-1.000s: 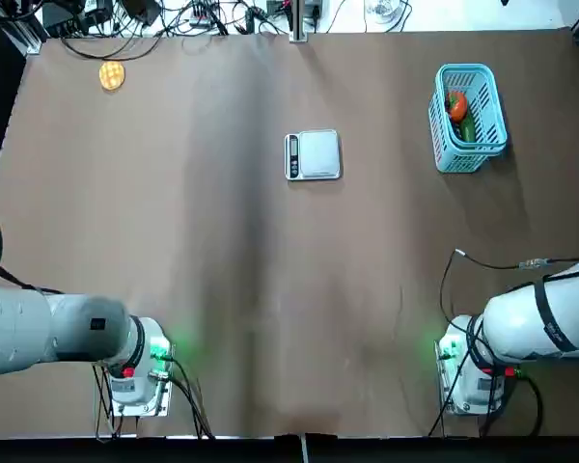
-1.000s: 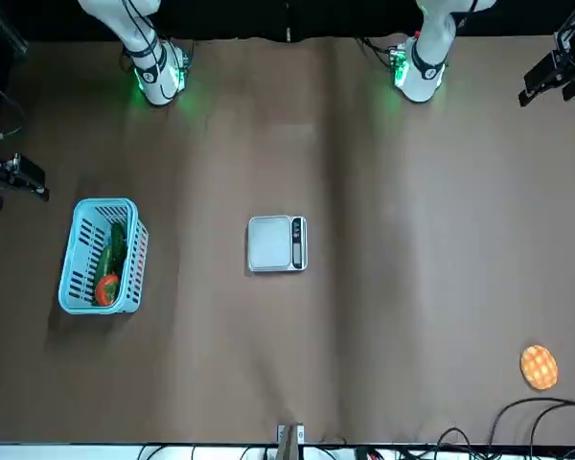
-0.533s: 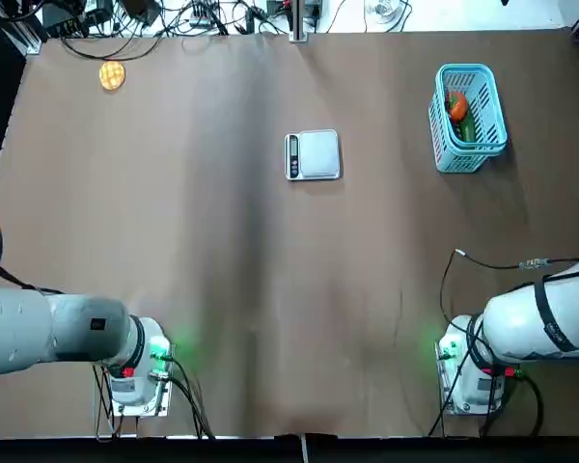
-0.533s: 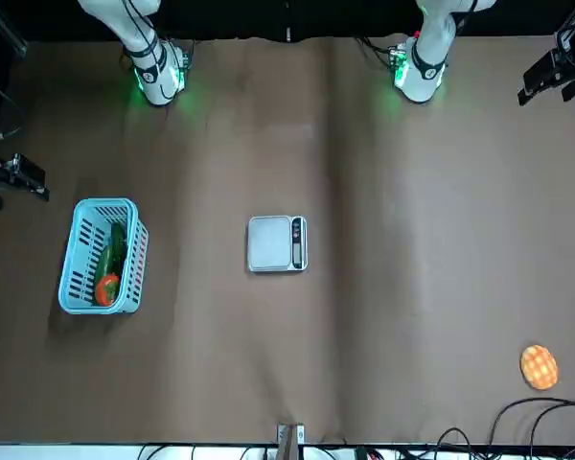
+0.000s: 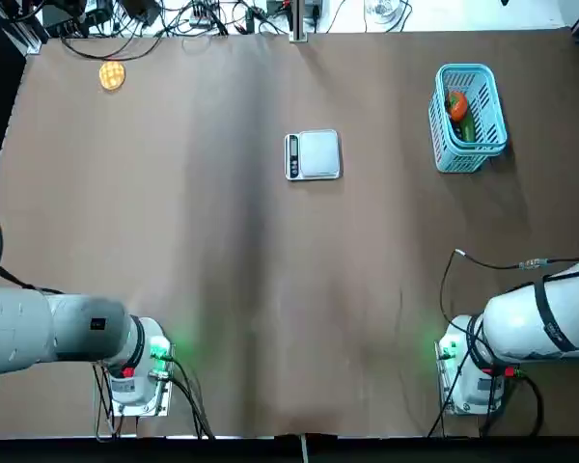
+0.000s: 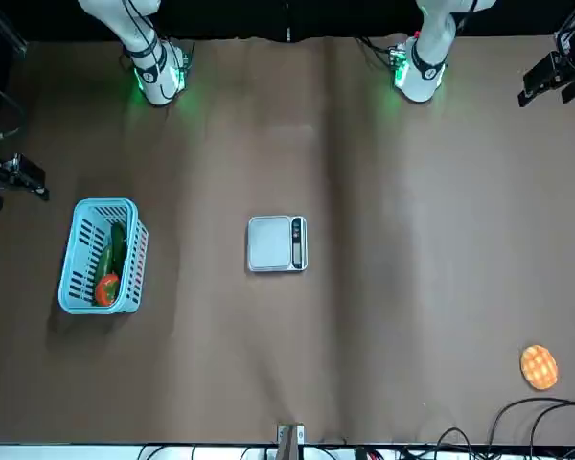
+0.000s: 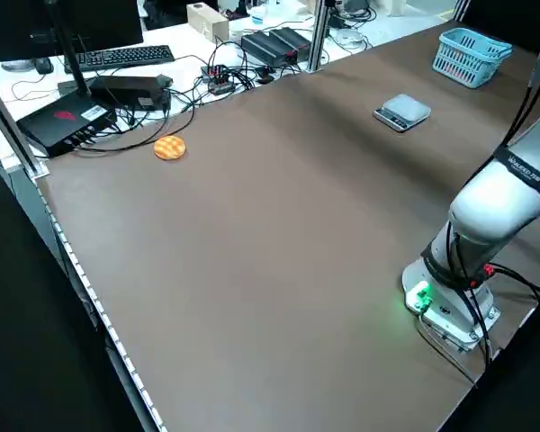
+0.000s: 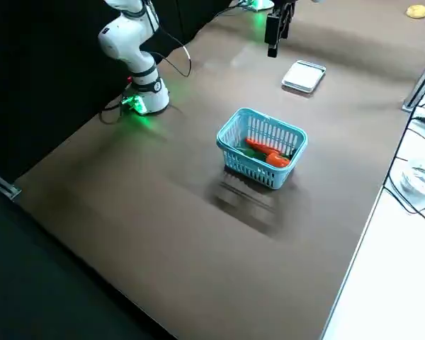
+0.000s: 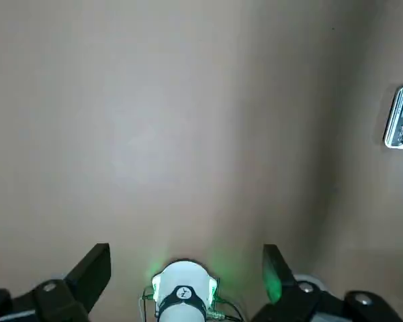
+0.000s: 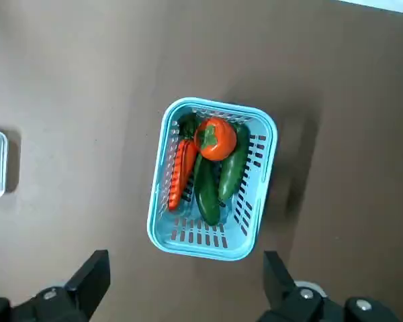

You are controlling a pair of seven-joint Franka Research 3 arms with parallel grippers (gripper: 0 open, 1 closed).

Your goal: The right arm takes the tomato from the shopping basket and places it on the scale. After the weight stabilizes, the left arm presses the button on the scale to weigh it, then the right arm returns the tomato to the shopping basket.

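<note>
R gripper (image 10: 181,285): we see fingers spread wide, nothing between them; it hangs high over the table.
Basket (image 10: 258,201): directly under the R gripper, on the table.
Tomato (image 10: 215,137): in the basket, at the end away from the R fingers, resting on the other veg.
Other veg: two long green pieces (image 10: 207,191) and an orange-red carrot-like one (image 10: 180,173), lying lengthwise beside/under the tomato.
Scale (image 5: 313,155): off to one side of the R gripper, well apart from the basket; platform bare. Dark strip faces the L arm's side.
L gripper (image 9: 186,272): fingers spread, nothing held; we see it high above its own base (image 9: 183,298) w/ green light. Scale only at the far edge of its view.
Waffle disc (image 5: 112,74): far corner on the L arm's side, well away from both grippers.
</note>
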